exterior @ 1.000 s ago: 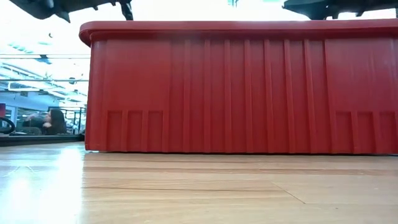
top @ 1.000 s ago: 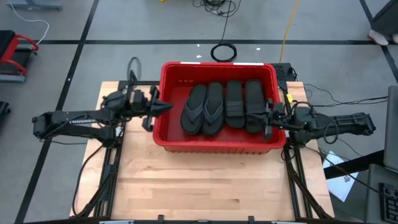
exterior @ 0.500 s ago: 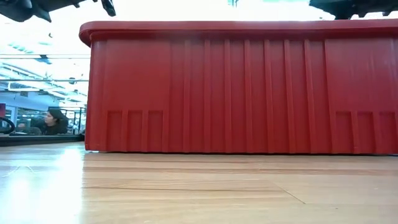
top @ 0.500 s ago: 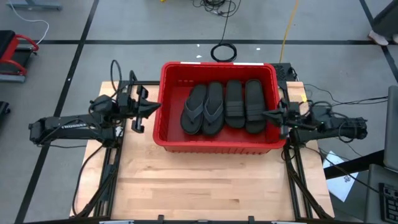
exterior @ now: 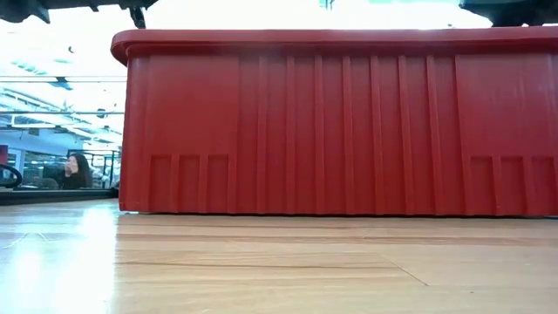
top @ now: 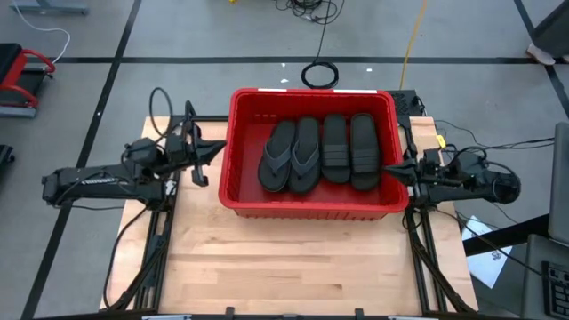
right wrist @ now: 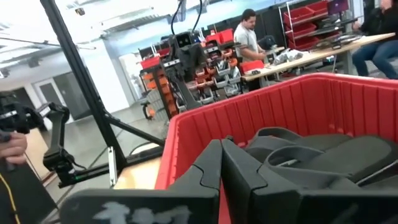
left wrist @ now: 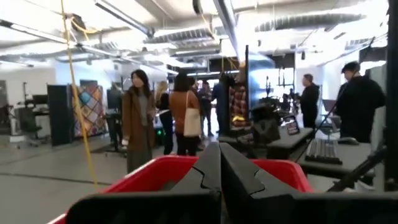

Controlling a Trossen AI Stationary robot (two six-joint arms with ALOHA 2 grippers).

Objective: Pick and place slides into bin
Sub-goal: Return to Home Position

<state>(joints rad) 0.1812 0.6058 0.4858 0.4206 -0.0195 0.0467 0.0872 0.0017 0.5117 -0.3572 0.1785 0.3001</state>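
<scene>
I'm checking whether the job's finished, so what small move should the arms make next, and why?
Probably draw both arms back from the bin: the slides lie inside, and the left gripper and right gripper are shut and empty at its sides.

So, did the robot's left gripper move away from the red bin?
Yes. The left gripper pulled back from the bin. A second ago its tip was over the bin's left wall; now it is outside that wall.
</scene>
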